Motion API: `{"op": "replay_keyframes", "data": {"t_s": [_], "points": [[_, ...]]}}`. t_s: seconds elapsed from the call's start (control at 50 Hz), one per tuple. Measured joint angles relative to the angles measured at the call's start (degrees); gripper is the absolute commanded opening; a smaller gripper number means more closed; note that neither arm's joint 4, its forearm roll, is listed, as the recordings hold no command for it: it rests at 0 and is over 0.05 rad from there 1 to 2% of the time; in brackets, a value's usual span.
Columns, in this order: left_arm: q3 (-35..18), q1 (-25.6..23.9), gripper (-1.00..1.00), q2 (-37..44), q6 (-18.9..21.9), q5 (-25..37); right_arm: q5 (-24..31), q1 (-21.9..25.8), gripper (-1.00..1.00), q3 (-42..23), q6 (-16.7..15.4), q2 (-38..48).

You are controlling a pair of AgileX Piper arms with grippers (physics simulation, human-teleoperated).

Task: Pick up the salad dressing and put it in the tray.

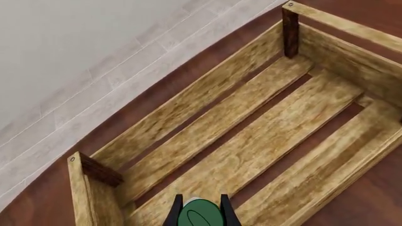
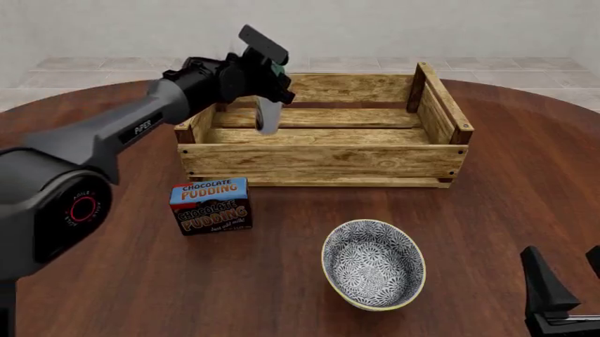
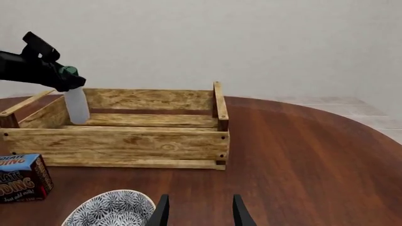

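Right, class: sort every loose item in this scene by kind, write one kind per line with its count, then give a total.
Bottles: 1, the salad dressing, held in the left tool over the tray
Crates: 1, the tray
Boxes: 1, the chocolate pudding box
Bowls: 1, the patterned bowl
Total: 4

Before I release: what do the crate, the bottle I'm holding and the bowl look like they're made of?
The tray looks like unfinished light wood: visible grain, slats, darker corner posts. The salad dressing, held in the left end effector, seems to be matte white plastic with a dark green cap, though glass can't be ruled out. The bowl appears to be glazed ceramic, with a blue printed pattern and pale rim.
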Motion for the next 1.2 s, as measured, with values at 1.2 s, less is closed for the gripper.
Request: {"op": "replay_keyframes", "data": {"t_s": [1.2], "points": [[-2.27,2.01,-1.00,9.20,-10.56,-1.04,0.06,-0.41,1.00,-0.06,0.33,0.00]]}}
